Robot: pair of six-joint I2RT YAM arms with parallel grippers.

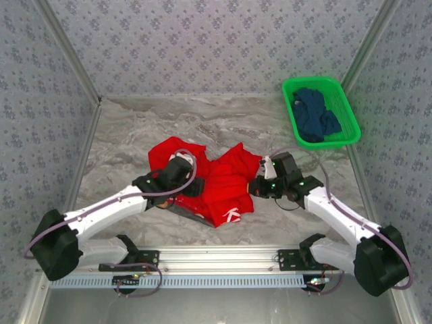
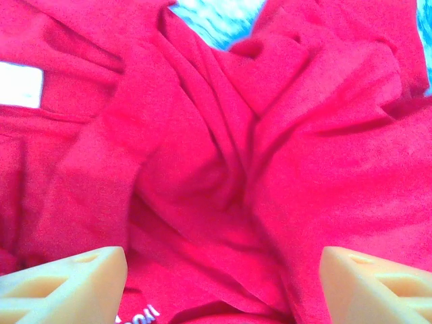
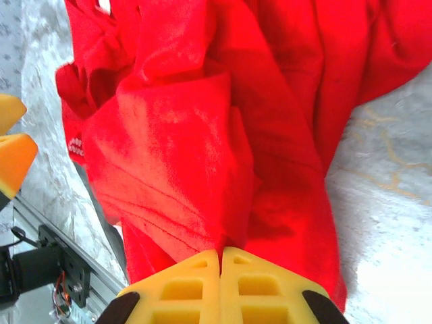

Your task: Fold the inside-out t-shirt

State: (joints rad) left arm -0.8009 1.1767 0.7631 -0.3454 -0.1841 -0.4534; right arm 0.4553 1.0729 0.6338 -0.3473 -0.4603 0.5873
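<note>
Red inside-out t-shirt (image 1: 219,177), crumpled mid-table (image 1: 128,138) between both arms. At its right edge, a fold pinched tight by the right fingers (image 3: 182,289). Over its left part, the left fingers (image 2: 67,283) spread wide, holding nothing. Far right: green basket (image 1: 291,91) with dark blue garment (image 1: 317,116).

bright red cloth t-shirt (image 1: 226,177): one
green rectangular plastic basket (image 1: 310,82): one
dark blue crumpled cloth garment (image 1: 317,116): one
white robot arms: two, left arm (image 1: 108,206) and right arm (image 1: 337,210)
</note>
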